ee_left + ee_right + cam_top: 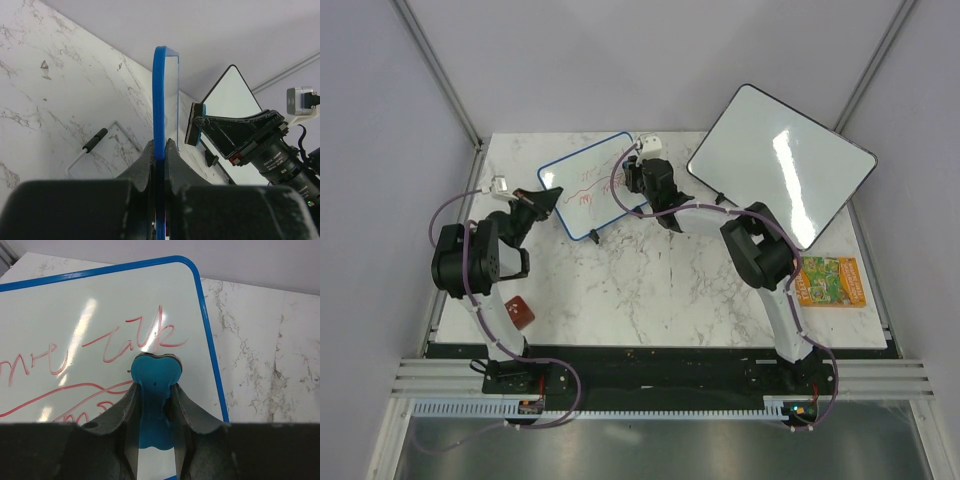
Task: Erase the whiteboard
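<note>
Black left hand (159,150) on glossy, blue-rimmed whiteboard (159,90)

surface: white marble table (650,290) | left-front: red-brown block (520,312) | right edge: colourful picture card (830,281)

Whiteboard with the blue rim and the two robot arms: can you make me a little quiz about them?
1. True or false: the small rectangular whiteboard with the blue rim is already wiped clean.
2. What is the right gripper holding? A) a red marker B) a teal eraser C) nothing
3. Which gripper is pinching the whiteboard's blue rim?
Key: 1 false, there is red writing on it; 2 B; 3 the left gripper.
</note>
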Available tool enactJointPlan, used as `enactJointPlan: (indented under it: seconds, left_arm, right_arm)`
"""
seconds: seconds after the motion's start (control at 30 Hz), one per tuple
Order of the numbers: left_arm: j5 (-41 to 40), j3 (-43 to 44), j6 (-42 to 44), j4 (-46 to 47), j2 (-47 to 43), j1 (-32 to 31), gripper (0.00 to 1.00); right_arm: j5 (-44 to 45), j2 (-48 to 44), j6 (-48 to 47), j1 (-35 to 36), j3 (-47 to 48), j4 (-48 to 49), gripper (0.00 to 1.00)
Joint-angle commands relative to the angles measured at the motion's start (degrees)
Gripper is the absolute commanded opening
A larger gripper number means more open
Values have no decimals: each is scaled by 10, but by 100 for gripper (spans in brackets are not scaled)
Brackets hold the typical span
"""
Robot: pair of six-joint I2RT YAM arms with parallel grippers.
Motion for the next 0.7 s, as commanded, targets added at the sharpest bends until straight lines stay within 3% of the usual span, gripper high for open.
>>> enactJointPlan:
  seconds: [0.0,0.4,0.67]
  left_arm:
    - [-28,-16,59,115,29,19,2]
    - [13,2,49,115,44,22,2]
    - [26,10,45,115,48,20,2]
  right_arm:
    - [-24,35,-9,-5,47,1,0]
    - [-159,84,-9,1,92,-21,0]
    - [-132,87,-72,71,114,-63,0]
